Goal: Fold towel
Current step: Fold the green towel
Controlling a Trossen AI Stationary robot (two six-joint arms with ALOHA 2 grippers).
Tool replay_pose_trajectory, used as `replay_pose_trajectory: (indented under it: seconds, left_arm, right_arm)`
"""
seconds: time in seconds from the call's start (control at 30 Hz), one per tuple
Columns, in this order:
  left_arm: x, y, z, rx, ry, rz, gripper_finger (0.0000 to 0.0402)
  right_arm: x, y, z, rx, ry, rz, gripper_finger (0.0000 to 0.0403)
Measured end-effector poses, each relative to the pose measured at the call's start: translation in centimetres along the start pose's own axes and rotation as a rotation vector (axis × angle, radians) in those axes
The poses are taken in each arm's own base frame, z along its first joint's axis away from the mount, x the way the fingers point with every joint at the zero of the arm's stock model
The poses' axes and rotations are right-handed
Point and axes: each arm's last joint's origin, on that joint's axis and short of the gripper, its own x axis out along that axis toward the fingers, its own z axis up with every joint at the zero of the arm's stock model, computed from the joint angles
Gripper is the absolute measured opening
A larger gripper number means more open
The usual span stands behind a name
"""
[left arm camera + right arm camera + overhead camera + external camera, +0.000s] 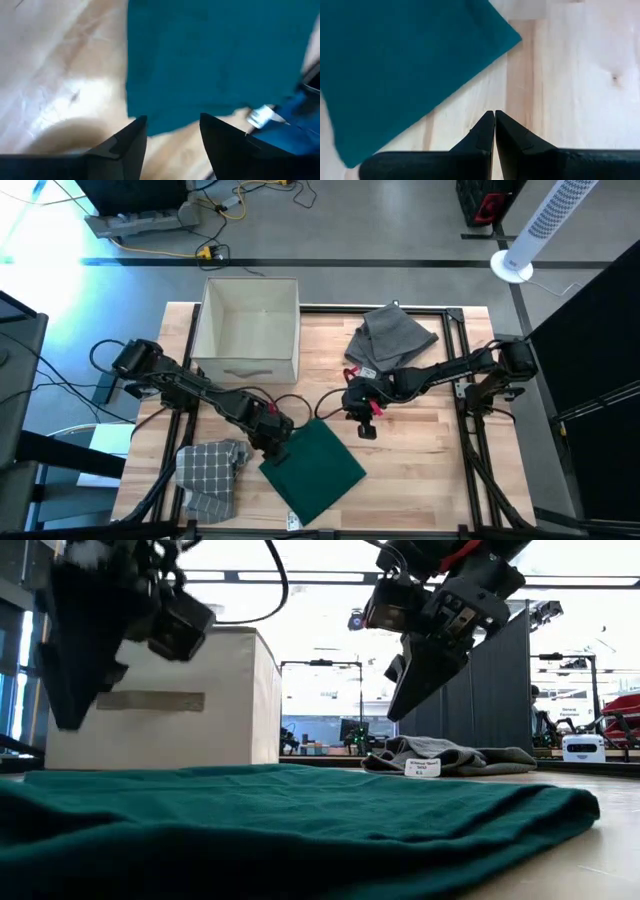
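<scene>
On table: three towels, green one (315,466) folded; left pincer (281,442) apart, right pincer (366,426) together.

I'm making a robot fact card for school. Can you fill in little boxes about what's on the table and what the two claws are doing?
Green towel: folded, flat on table front
Left gripper: open, empty, above towel's edge
Right gripper: shut, empty, above bare wood
Grey towel: crumpled, table back
Checked towel: crumpled, left of green towel
Box: open, behind left gripper

I see even bright overhead light, glare washing out my low view's ceiling, motion blur in my left wrist view, green towel (300,830) soft up close
</scene>
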Motion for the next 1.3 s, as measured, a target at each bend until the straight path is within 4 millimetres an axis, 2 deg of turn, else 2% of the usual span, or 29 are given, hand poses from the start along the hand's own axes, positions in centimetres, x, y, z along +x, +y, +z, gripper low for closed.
replay_pose_trajectory:
  seconds: [0.1, 0.17, 0.3, 0.43, 0.53, 0.67, 0.8, 0.9, 1.0, 1.1, 1.3]
  left_arm:
    - [-0.5, -1.7, -1.9, 0.053, 0.013, -0.058, 0.0163]
    - [0.1, -2.8, -3.6, 0.124, 0.036, -0.103, 0.0144]
    - [2.6, -4.0, -6.2, 0.192, 0.025, -0.166, 0.0087]
    - [5.3, -4.3, -6.8, 0.191, -0.019, -0.175, 0.0016]
    - [7.2, -4.1, -6.4, 0.169, -0.037, -0.145, 0.0010]
    - [8.8, -3.4, -5.8, 0.143, -0.053, -0.083, 0.0008]
    - [8.7, -2.5, -4.9, 0.152, -0.041, -0.009, 0.0002]
    - [8.3, -1.8, -3.7, 0.164, -0.028, 0.031, 0.0001]
    - [7.9, -1.0, -2.2, 0.203, -0.018, 0.068, 0.0001]
    - [7.4, 0.1, -0.6, 0.224, -0.012, 0.117, 0.0000]
    - [6.5, 1.9, 1.8, 0.259, -0.026, 0.204, 0.0000]
  right_arm:
    - [0.0, 0.4, 0.0, -0.089, -0.001, 0.099, 0.0000]
    - [0.0, 0.7, 0.1, -0.157, -0.012, 0.117, 0.0000]
    - [0.5, 1.5, 0.8, -0.312, -0.099, 0.148, 0.0000]
    - [2.5, 2.2, 1.1, -0.393, -0.165, 0.239, 0.0000]
    - [4.4, 2.1, 0.6, -0.386, -0.144, 0.264, 0.0000]
    - [5.7, 1.7, 0.0, -0.374, -0.112, 0.265, 0.0000]
    - [7.1, 1.4, -1.1, -0.317, -0.043, 0.264, 0.0000]
    - [7.3, 1.0, -1.6, -0.237, 0.007, 0.240, 0.0000]
    - [6.9, 1.0, -1.4, -0.209, 0.006, 0.235, 0.0000]
    - [5.7, 1.2, -1.3, -0.204, 0.026, 0.214, 0.0000]
    - [1.3, 1.6, -0.8, -0.183, 0.043, 0.176, 0.0000]
